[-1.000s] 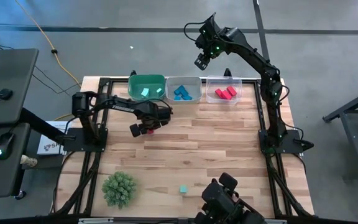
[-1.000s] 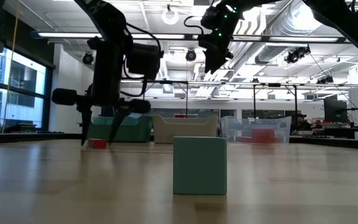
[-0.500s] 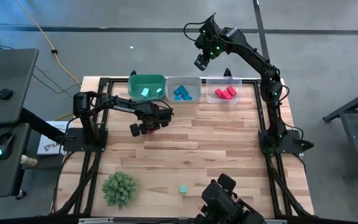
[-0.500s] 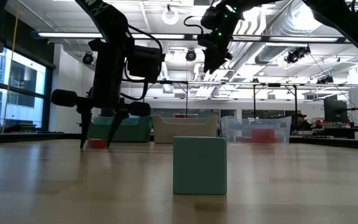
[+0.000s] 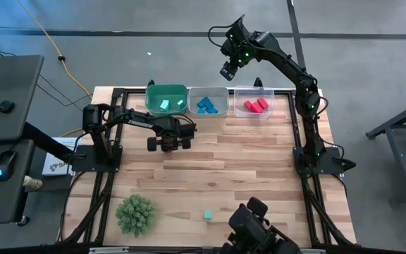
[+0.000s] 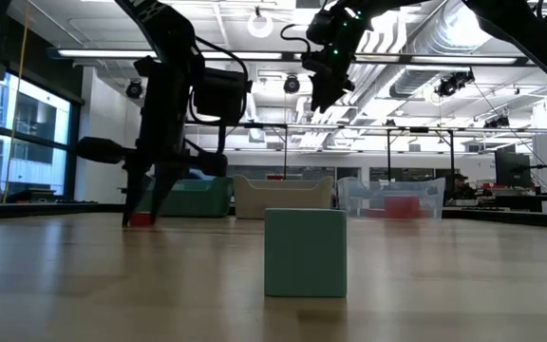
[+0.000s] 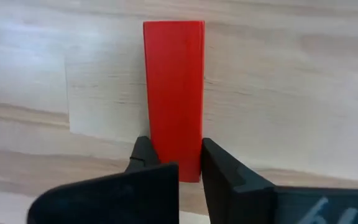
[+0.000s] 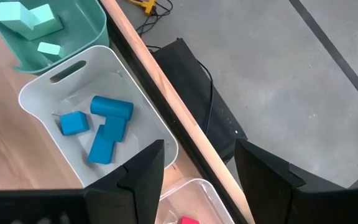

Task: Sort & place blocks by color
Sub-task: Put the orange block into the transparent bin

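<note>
Since a second ago the left gripper (image 5: 168, 145) has stayed low over the table and closed, so its fingers (image 7: 219, 168) now stand on either side of the red bar (image 7: 173, 93), pinching its near end as it lies flat on the wood. The left arm reaches in from nine o'clock, elbow folded, wrist bent down toward the boards at about ten o'clock from the table's centre. The right gripper (image 5: 228, 69) hangs high past the twelve o'clock edge, its fingers spread, above the white bin (image 8: 129, 93) of blue blocks (image 8: 107, 127). Beside that bin stand the green bin (image 5: 166, 97) holding light teal blocks (image 8: 30, 15) at eleven o'clock and the clear bin (image 5: 254, 104) with red blocks (image 5: 255, 106) at one o'clock. One teal cube (image 5: 207, 214) sits alone near six o'clock, a green spiky plant ball (image 5: 134, 214) at seven. The wooden table (image 5: 245, 162) stands on a grey floor; beyond it the low view shows a bright workshop with ceiling ducts.
</note>
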You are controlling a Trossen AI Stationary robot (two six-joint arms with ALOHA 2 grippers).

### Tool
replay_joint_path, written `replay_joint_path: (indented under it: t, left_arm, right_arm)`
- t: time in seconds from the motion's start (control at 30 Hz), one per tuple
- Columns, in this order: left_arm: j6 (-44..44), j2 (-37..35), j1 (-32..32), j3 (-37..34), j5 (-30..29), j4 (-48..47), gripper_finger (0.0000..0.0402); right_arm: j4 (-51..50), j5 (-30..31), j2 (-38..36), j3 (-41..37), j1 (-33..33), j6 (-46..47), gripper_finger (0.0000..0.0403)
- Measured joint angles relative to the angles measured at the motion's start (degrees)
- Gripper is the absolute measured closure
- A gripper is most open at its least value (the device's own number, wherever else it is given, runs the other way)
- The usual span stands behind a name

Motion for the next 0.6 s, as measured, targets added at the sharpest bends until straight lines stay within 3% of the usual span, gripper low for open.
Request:
replay_joint_path:
  t: [0.33, 0.6]
  left_arm:
    - [16.22, -2.0, -0.74, -0.34, -1.61, 0.29, 0.0401]
    - [29.34, -6.42, -0.72, -0.28, -3.22, 0.51, 0.0401]
  right_arm:
    - [-3.87, -0.71, 0.0, -0.02, 0.02, 3.3, 0.0217]
    - [-7.61, -9.46, 0.0, -0.02, 0.02, 8.53, 0.0217]
